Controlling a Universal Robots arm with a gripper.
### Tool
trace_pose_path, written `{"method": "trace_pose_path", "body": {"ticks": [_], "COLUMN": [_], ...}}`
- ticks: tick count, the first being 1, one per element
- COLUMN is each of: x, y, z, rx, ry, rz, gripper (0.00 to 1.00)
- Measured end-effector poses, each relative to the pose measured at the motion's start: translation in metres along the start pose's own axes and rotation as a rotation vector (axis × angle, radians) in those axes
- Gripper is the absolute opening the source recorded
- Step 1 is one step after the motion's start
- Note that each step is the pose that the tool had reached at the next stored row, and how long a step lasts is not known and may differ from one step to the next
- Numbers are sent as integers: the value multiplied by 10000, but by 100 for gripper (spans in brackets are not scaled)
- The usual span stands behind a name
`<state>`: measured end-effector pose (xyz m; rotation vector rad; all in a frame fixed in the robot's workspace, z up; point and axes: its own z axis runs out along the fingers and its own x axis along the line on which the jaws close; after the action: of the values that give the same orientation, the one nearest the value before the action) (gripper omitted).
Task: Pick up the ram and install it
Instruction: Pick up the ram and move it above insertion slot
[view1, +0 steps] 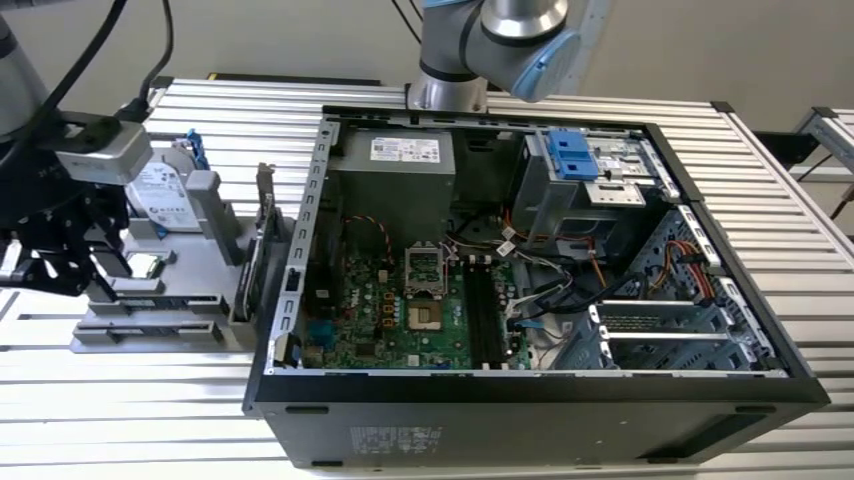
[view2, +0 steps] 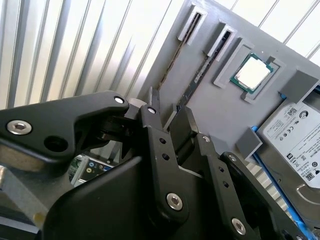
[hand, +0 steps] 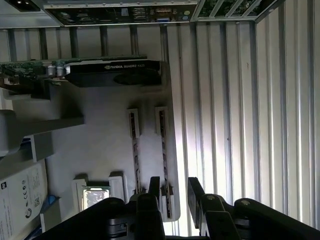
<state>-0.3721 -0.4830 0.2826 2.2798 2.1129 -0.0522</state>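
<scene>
Gripper (hand: 174, 186) hangs over the grey holder (hand: 100, 145) beside the PC case (view1: 534, 385), jaws apart and empty, lined up on the ram (hand: 163, 150) standing on edge in its slot. I'd centre on the stick, drop straight, squeeze gently so it doesn't tilt.

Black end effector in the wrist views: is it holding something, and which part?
Nothing is held. The black end effector is open, straddling one end of the long, narrow dark ram stick in the grey tray.
</scene>
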Motion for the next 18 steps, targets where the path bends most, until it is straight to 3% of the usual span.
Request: {"method": "trace_pose_path", "body": {"ticks": [18], "x": [6], "y": [0], "z": [120], "rx": [0], "ry": [-8], "rz": [0], "gripper": [100]}}
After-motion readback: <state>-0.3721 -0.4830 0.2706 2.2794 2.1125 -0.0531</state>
